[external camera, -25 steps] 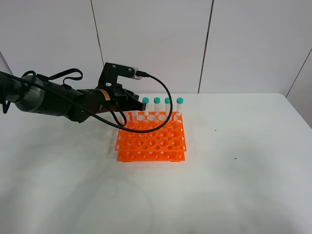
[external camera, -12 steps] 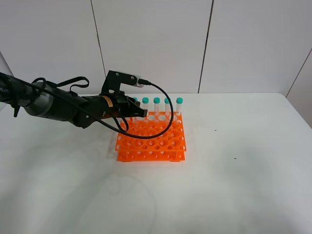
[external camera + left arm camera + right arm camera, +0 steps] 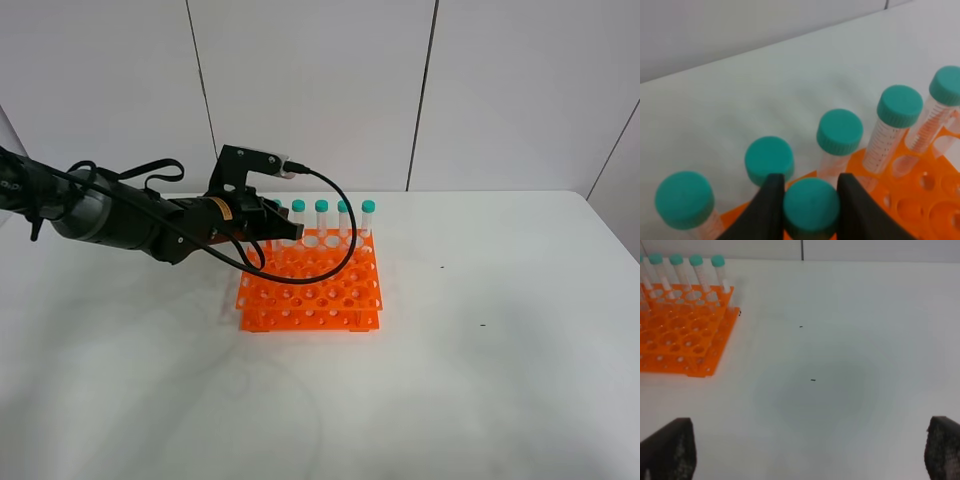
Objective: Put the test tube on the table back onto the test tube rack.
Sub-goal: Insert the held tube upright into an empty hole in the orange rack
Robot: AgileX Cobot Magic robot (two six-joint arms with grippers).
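In the left wrist view my left gripper [image 3: 811, 202] is shut on the teal cap of the test tube [image 3: 811, 207], with one black finger on each side. From the exterior high view that gripper [image 3: 283, 228] hangs over the back left of the orange test tube rack [image 3: 310, 290], and the arm hides the held tube. Several identical teal-capped tubes [image 3: 343, 216] stand upright in the rack's back row, just beyond the held one [image 3: 840, 131]. My right gripper [image 3: 805, 450] is open over the bare table [image 3: 840, 365], well to the right of the rack [image 3: 680, 340].
The white table [image 3: 480, 350] stretches out to the right and in front of the rack. A black cable [image 3: 335, 215] loops from the left wrist camera over the rack's back rows. A pale panelled wall [image 3: 320, 90] stands behind the table.
The left gripper with the tube sank a little toward the rack's back left and has held still since. The right gripper has not moved.
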